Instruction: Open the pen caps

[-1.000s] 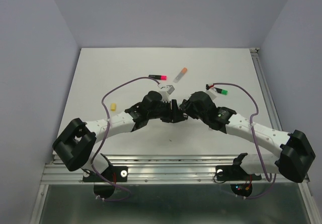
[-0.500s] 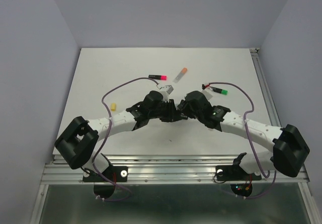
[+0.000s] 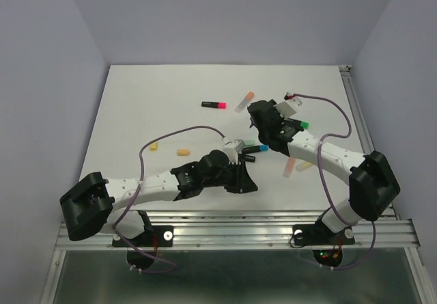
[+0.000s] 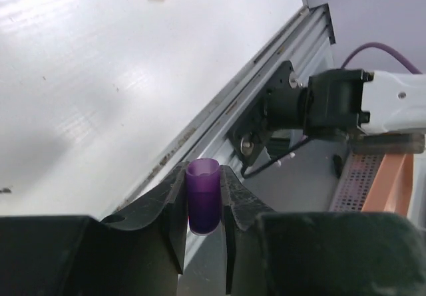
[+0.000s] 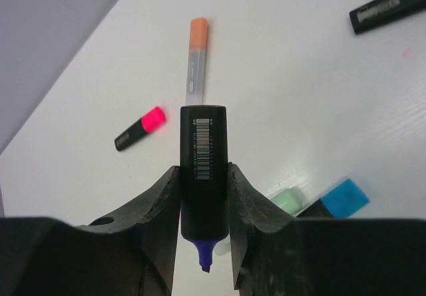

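The table [image 3: 136,99] has pens and loose caps scattered on it. Over its middle, the right gripper [image 5: 203,168] is clamped on a black barrel [image 5: 203,143]. Nearer the rail [image 4: 219,110], the left gripper [image 4: 202,173] is pinched almost shut on the purple cap [image 4: 202,203], well apart from the barrel. The barrel's purple tip [image 5: 204,257] is bare, so this pen is open. The step in hand looks like setting both pieces down. Carry the cap inward from the edge and lower it close to bare table before letting go, so it cannot roll off. Lay the barrel flat, clear of the yellow cap [image 3: 153,145].
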`<state>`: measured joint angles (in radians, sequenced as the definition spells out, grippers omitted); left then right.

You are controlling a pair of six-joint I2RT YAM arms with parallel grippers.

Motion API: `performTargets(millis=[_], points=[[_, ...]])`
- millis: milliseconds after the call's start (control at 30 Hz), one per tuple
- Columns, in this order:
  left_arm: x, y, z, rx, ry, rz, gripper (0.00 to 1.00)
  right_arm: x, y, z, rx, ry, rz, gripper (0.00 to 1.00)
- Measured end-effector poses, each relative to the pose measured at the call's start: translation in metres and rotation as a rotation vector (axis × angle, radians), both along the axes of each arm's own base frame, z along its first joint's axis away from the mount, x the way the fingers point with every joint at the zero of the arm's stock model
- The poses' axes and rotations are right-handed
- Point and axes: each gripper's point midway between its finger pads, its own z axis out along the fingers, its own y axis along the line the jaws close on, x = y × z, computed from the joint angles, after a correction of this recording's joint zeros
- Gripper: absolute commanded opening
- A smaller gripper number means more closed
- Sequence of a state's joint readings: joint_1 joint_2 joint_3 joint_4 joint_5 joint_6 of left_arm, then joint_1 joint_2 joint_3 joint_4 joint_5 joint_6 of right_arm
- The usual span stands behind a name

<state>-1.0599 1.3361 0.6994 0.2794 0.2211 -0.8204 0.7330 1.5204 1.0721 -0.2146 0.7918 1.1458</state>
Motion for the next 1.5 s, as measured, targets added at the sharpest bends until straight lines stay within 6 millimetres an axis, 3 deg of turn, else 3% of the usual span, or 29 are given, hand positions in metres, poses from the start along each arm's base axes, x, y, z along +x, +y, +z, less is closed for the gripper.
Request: performTargets(millis=[67, 167, 267, 367, 400, 467, 567, 800, 1033, 1233, 1333, 1500], points=[[-0.017, 0.005, -0.001, -0.011, 0.021, -0.014, 0.00, 0.011, -0.014, 0.008, -0.013, -0.021, -0.034, 0.01], [-0.017, 0.014, -0.006, 0.011, 0.035, 0.028, 0.00, 0.021, -0.030, 0.013, -0.052, -0.031, -0.043, 0.01], [0.001, 0.030, -0.017, 0.090, 0.045, 0.121, 0.00, 0.021, -0.039, 0.013, -0.083, -0.009, -0.024, 0.01], [0.040, 0.061, -0.029, 0.189, 0.054, 0.285, 0.00, 0.009, -0.049, 0.011, -0.100, 0.012, 0.008, 0.01], [0.049, 0.070, -0.033, 0.209, 0.060, 0.325, 0.00, -0.001, -0.057, 0.005, -0.114, 0.032, 0.011, 0.01], [0.072, 0.098, -0.042, 0.264, 0.078, 0.428, 0.12, -0.017, -0.075, -0.009, -0.145, 0.078, 0.004, 0.01], [0.103, 0.150, -0.057, 0.368, 0.099, 0.612, 0.18, -0.039, -0.109, -0.039, -0.201, 0.179, -0.029, 0.01], [0.117, 0.206, -0.075, 0.520, 0.116, 0.765, 0.20, -0.083, -0.158, -0.100, -0.278, 0.397, -0.073, 0.03], [0.122, 0.234, -0.100, 0.623, 0.163, 0.809, 0.27, -0.090, -0.182, -0.119, -0.299, 0.482, -0.108, 0.05], [0.124, 0.246, -0.111, 0.673, 0.182, 0.819, 0.57, -0.093, -0.187, -0.127, -0.298, 0.523, -0.097, 0.20], [0.124, 0.248, -0.113, 0.680, 0.184, 0.816, 0.63, -0.094, -0.185, -0.127, -0.296, 0.528, -0.084, 0.27], [0.122, 0.246, -0.113, 0.675, 0.189, 0.801, 0.77, -0.096, -0.184, -0.128, -0.290, 0.533, -0.072, 0.51]])
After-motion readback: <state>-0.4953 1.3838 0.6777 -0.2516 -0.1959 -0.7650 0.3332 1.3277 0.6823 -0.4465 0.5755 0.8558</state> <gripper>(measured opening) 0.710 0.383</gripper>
